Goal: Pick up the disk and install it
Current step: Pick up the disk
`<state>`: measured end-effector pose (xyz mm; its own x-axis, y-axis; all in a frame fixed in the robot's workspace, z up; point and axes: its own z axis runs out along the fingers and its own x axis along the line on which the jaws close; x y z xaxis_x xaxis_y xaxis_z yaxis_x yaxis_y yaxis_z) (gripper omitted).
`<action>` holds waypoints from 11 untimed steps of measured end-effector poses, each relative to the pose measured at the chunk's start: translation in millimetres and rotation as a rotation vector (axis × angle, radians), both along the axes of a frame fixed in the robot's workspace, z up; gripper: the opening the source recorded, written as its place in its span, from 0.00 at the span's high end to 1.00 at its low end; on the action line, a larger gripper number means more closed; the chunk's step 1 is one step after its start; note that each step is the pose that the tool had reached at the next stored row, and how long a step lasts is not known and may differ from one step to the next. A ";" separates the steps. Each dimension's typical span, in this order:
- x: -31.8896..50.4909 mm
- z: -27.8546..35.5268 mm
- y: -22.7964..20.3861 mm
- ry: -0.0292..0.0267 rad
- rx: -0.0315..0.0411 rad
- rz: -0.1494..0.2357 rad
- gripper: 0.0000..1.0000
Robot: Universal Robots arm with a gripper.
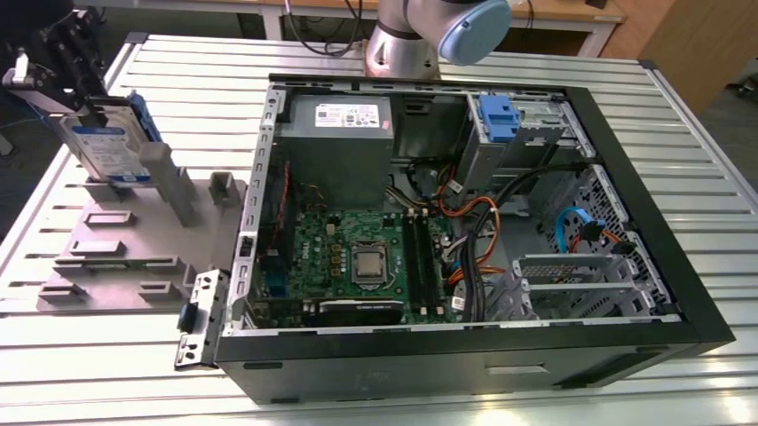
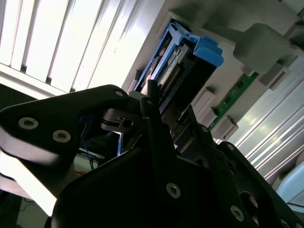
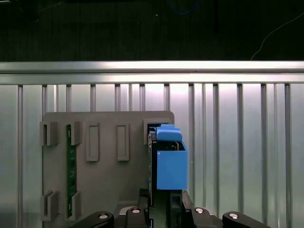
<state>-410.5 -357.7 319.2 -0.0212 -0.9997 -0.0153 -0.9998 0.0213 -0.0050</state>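
The disk [image 1: 105, 146], silver with a white-and-blue label and blue rails, stands on edge and slightly tilted at the far corner of the grey holder block [image 1: 119, 240], at the exterior view's left. My gripper [image 1: 83, 111] comes down on its upper edge, fingers on either side, shut on the disk. In the first wrist view the disk's blue rail [image 3: 171, 166] runs up from between the fingers of the gripper [image 3: 164, 202]. The second wrist view shows the disk's connector end [image 2: 178, 66] just beyond the gripper [image 2: 161, 102].
An open computer case [image 1: 663, 266] lies on the slatted metal table [image 1: 711, 133], with a drive cage and its blue latch [image 1: 498, 120] at the far side and a grey power supply [image 1: 337, 133] beside it. A green memory stick [image 3: 71, 171] sits in the holder block [image 3: 104, 180].
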 end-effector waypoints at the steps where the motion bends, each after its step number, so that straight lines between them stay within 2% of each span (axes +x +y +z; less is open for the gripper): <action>1: 0.0 0.9 0.0 0.0000 0.0000 0.000 0.65; 11: 0.0 5.7 0.0 0.0002 -0.0001 0.000 0.65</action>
